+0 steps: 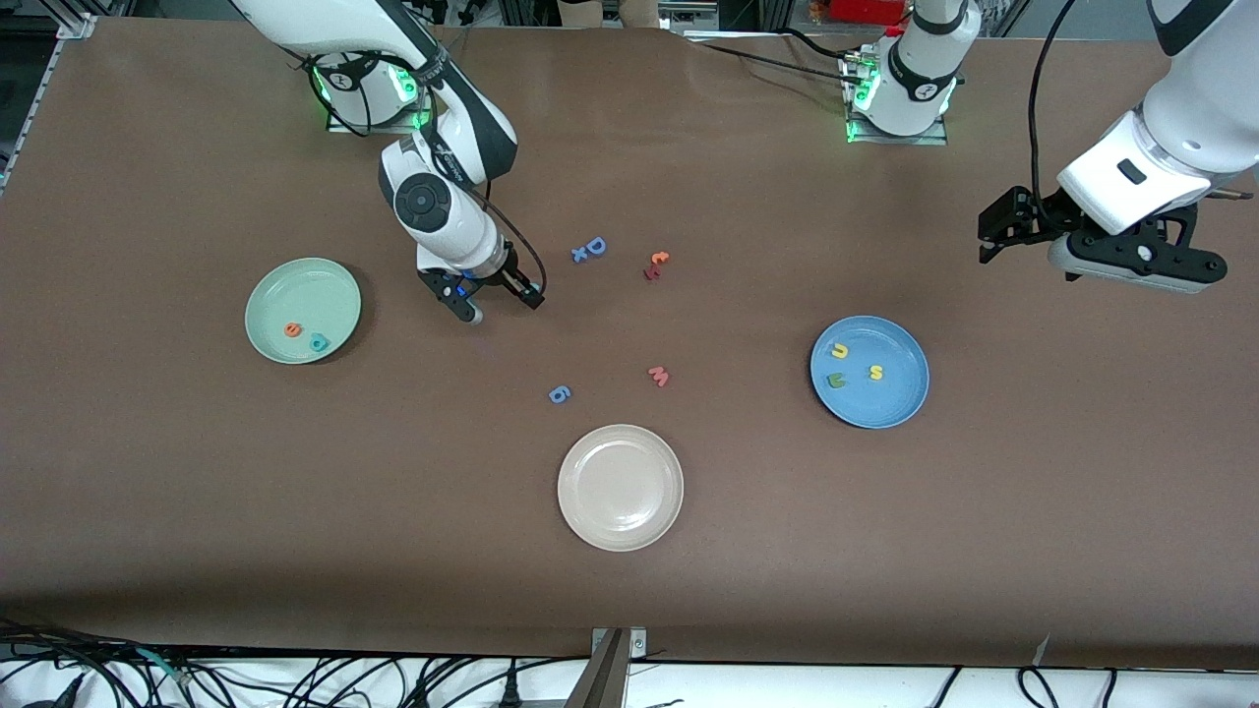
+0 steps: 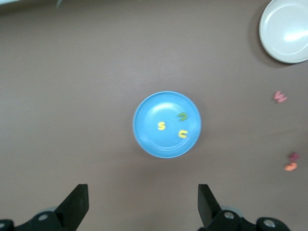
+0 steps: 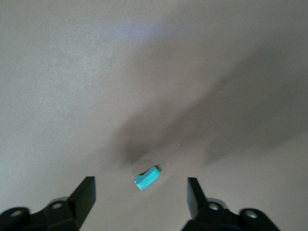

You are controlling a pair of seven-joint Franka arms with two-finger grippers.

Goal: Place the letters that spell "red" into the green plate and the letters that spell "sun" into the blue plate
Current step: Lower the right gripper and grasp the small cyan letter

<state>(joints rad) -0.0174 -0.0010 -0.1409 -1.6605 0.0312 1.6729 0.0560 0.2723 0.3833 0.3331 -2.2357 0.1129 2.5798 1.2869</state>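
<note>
Now, in the front view, the right claw (image 1: 489, 303) is low over the brown tabletop (image 1: 197, 492), between the green plate (image 1: 270, 290) and the blue "D" with "x" (image 1: 589, 249). The green plate lies toward the right arm's end and holds the orange "e" (image 1: 292, 329) and the teal "d" (image 1: 319, 342). The blue plate (image 1: 900, 403) lies toward the left arm's end and holds the yellow "n" (image 1: 839, 350), the green "u" (image 1: 836, 379) and the yellow "s" (image 1: 874, 371). The cream-white plate (image 1: 621, 487) is nearer to the camera than both. Between the plates lie the red-orange letter pair (image 1: 656, 264), the pink "w" (image 1: 659, 375) and the blue "6" (image 1: 559, 394). The left claw (image 1: 1018, 231) waits up in the air over the tabletop at the left arm's end.

In the left wrist view, the left claw (image 2: 143, 204) is wide open and holds nothing. Below it is the blue plate (image 2: 149, 139) with the "s" (image 2: 161, 126), the "n" (image 2: 183, 134) and the "u" (image 2: 182, 116) in it.

In the right wrist view, the right claw (image 3: 140, 195) has its two fingers (image 3: 86, 191) apart, one on each side of the thin teal "r" (image 3: 147, 178). The "r" lies on the tabletop between them, and neither finger touches it.
</note>
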